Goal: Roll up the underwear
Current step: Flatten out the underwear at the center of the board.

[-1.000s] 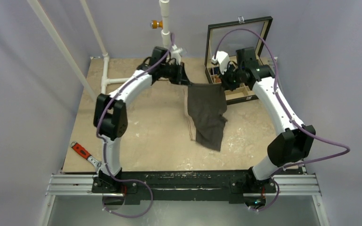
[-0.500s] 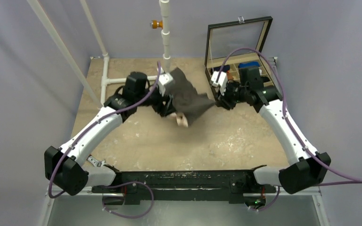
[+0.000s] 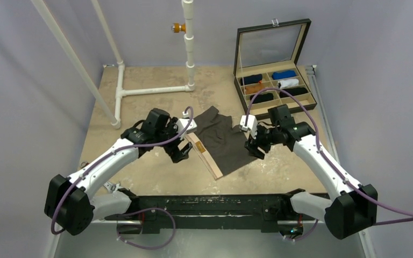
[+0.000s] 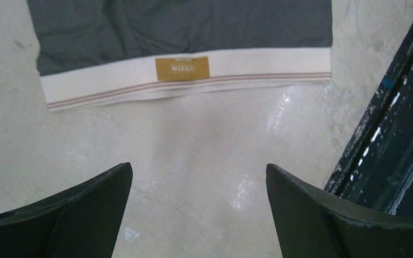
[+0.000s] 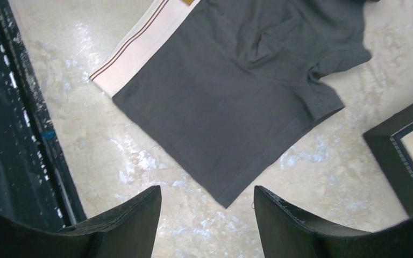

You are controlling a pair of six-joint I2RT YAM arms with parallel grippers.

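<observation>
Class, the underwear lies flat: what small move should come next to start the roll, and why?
Probably lower the left gripper onto the waistband and pinch it. The underwear lies flat, that gripper and the right gripper stand open and empty, and the waistband sits just ahead of the left fingers.

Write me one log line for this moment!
underwear: spread flat on table, unrolled | left pincer: open, empty, facing waistband | right pincer: open, empty
</observation>
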